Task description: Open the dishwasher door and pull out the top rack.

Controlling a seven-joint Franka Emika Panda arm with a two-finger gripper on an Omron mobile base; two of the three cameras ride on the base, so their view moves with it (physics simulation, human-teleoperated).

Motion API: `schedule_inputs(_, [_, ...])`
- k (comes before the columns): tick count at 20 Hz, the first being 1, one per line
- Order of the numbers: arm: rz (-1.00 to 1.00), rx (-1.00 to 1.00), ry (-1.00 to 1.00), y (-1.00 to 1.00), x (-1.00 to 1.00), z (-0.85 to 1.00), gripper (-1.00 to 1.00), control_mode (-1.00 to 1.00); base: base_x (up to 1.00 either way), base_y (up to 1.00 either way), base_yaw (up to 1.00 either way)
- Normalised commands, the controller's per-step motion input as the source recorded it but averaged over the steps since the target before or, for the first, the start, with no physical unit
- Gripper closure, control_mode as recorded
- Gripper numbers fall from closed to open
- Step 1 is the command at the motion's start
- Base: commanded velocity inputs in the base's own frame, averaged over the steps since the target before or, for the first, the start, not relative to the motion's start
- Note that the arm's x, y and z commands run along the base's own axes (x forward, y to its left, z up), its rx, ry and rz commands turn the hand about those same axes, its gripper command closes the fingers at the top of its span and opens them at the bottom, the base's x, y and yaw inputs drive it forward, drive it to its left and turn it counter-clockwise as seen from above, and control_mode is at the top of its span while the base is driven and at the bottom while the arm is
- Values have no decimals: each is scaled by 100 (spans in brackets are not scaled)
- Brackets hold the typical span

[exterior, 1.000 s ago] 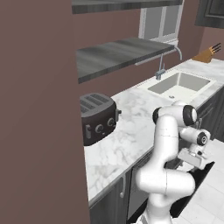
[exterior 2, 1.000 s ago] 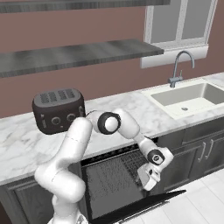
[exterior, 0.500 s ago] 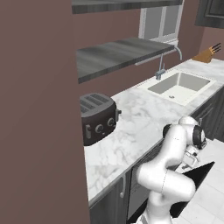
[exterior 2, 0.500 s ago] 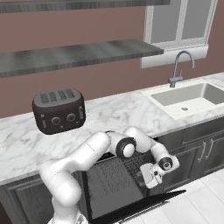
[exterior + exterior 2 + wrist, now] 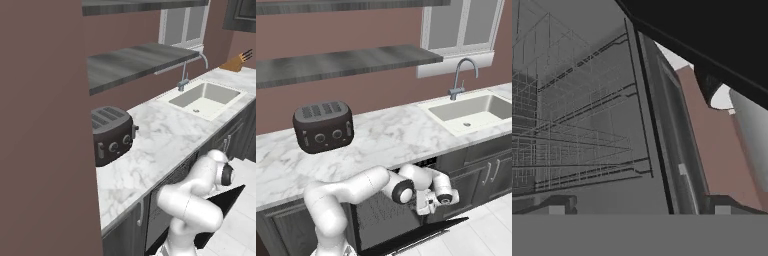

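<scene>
The dishwasher door [image 5: 453, 225] is folded down, its black panel nearly level in front of the tub; it shows as a black wedge [image 5: 227, 200] beside my arm. The top rack [image 5: 381, 207], thin grey wire in a fine grid, sits inside the open tub, under the counter. In the hand view wire grids [image 5: 572, 110] fill the left side, stacked in tiers, close ahead. My gripper [image 5: 425, 206] hangs just in front of the tub's right side, above the door. Its fingertips [image 5: 557, 205] stand wide apart, open, with nothing between them.
A black toaster [image 5: 323, 126] stands on the marble counter [image 5: 391, 137] to the left of the dishwasher. The sink [image 5: 476, 112] with its tap lies to the right. Dark grey cabinet doors [image 5: 491, 172] flank the tub on the right. A knife block [image 5: 239, 61] stands at the counter's far end.
My arm's elbow has dropped from above the counter to low in front of the dishwasher opening. The hand stays near the tub's right side. The door stays down.
</scene>
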Motion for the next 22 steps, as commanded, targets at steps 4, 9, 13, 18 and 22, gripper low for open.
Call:
schedule_inputs(4, [-18, 0, -10, 40, 46, -9, -100, -100, 0, 0, 0])
schedule_inputs(9, [-11, -1, -26, 46, 30, -6, -100, -100, 0, 0, 0])
schedule_inputs(13, [-6, -6, -35, 45, 9, -11, -100, -100, 0, 0, 0])
schedule_inputs(18, [-2, 0, -31, 20, -2, -2, -100, -100, 0, 0, 0])
schedule_inputs(22, [-5, 7, -24, 6, 0, 27, -100, -100, 0, 0, 0])
